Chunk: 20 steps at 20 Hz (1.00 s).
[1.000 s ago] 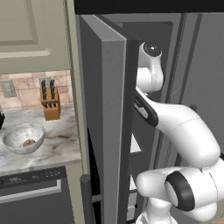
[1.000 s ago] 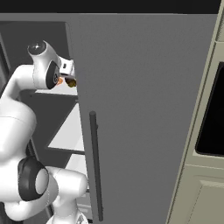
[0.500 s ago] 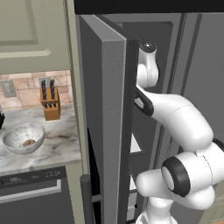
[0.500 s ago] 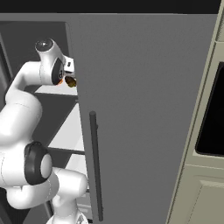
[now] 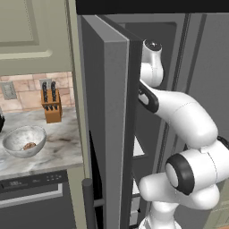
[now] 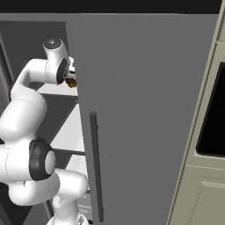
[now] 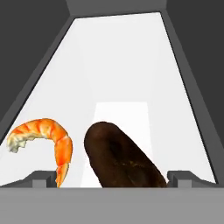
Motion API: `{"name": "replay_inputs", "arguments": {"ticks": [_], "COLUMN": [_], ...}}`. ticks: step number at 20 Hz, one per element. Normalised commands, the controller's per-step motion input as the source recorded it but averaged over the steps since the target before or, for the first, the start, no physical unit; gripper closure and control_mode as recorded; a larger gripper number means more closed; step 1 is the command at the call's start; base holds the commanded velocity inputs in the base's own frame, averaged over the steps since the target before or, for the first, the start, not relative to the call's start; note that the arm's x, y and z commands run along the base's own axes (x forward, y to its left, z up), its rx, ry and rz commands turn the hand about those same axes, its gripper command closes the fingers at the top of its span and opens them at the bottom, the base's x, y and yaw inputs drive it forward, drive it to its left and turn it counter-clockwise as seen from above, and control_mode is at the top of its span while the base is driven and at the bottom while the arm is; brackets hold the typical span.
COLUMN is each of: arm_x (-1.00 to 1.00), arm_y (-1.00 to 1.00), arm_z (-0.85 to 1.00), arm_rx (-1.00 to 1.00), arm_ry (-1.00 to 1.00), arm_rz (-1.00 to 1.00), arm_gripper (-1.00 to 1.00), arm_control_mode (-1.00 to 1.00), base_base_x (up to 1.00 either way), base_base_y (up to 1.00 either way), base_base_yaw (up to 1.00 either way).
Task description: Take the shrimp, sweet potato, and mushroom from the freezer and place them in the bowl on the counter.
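On the freezer's white shelf (image 7: 131, 65), a curved orange shrimp (image 7: 43, 135) lies to the left of a dark brown sweet potato (image 7: 120, 159). My gripper (image 7: 113, 179) is open, its fingertips (image 7: 41, 178) standing wide on either side of the sweet potato's near end, with nothing held. The shrimp's tail sits just inside the left fingertip. From the right base view the hand (image 6: 66, 72) reaches into the freezer behind its open door (image 6: 145, 110). The whitish bowl (image 5: 18, 136) rests on the counter (image 5: 62, 138) with a small brown piece in it. The mushroom cannot be told apart.
The freezer door (image 5: 107, 134) stands between the arm and the counter; its long bar handle (image 6: 96, 167) faces the counter. A knife block (image 5: 51, 105) stands behind the bowl. A dark dishwasher (image 5: 31, 201) sits under the counter, and a dark oven window (image 6: 213, 114) is at the right.
The arm has stretched further into the freezer, bringing the hand closer to the shelf. The jaws have stayed open.
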Motion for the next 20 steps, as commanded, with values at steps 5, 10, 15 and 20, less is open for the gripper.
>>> {"name": "replay_inputs", "arguments": {"ticks": [5,10,15,20], "arm_x": [0.1,0.01,0.03,0.0], "arm_y": [0.0,0.0,0.0,0.01], "arm_z": [-0.21,-0.29,-0.11,-0.1], "arm_rx": [-0.05,-0.07,-0.02,-0.04], "arm_ry": [0.0,0.0,0.0,0.0], "arm_rz": [0.08,0.05,0.02,0.0], "arm_gripper": [-1.0,-1.0,-1.0,1.0], "arm_control_mode": [-1.0,-1.0,-1.0,-1.0], "base_base_x": [0.0,0.0,0.0,0.0], "base_base_y": [0.0,0.0,0.0,0.0], "base_base_yaw": [0.0,0.0,0.0,0.0]}}
